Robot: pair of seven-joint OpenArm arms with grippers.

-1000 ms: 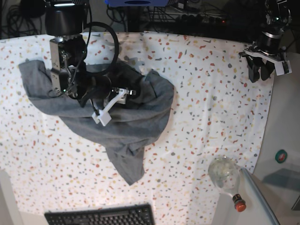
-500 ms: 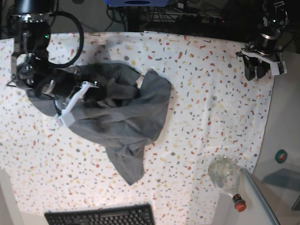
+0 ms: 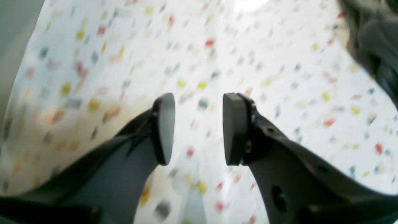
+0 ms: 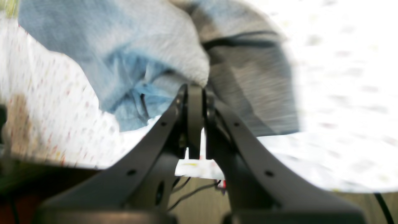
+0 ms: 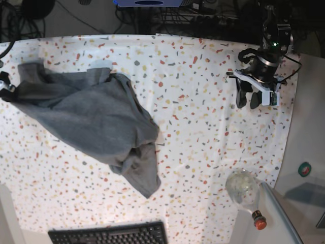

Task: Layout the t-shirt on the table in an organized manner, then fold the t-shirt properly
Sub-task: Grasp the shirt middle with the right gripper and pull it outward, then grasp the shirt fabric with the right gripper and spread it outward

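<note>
— How did the jaws stand on the right gripper [image 4: 196, 90]?

— Pressed together, with a fold of the t-shirt [image 4: 149, 56] pinched at their tips. In the base view that gripper sat at the far left edge of the frame, mostly cut off, at the cloth's outermost corner.

— And the left gripper [image 3: 197, 127]?

— Partly parted, a clear gap between its two dark pads [image 3: 234, 127], and nothing between them; only speckled cloth showed through the gap. In the base view it [image 5: 255, 96] hung over the table [image 5: 203, 132] near its far right edge, well apart from the garment.

— Where was the t-shirt itself?

— Spread over the left half of the table, crumpled rather than flat. It [image 5: 96, 122] ran from the held corner at the left edge toward the middle, then tapered to a bunched tail pointing down toward the keyboard [image 5: 109, 235], without touching it.

— Anything else around?

— A clear bottle with a red cap [image 5: 249, 195] lay at the table's lower right corner.
</note>
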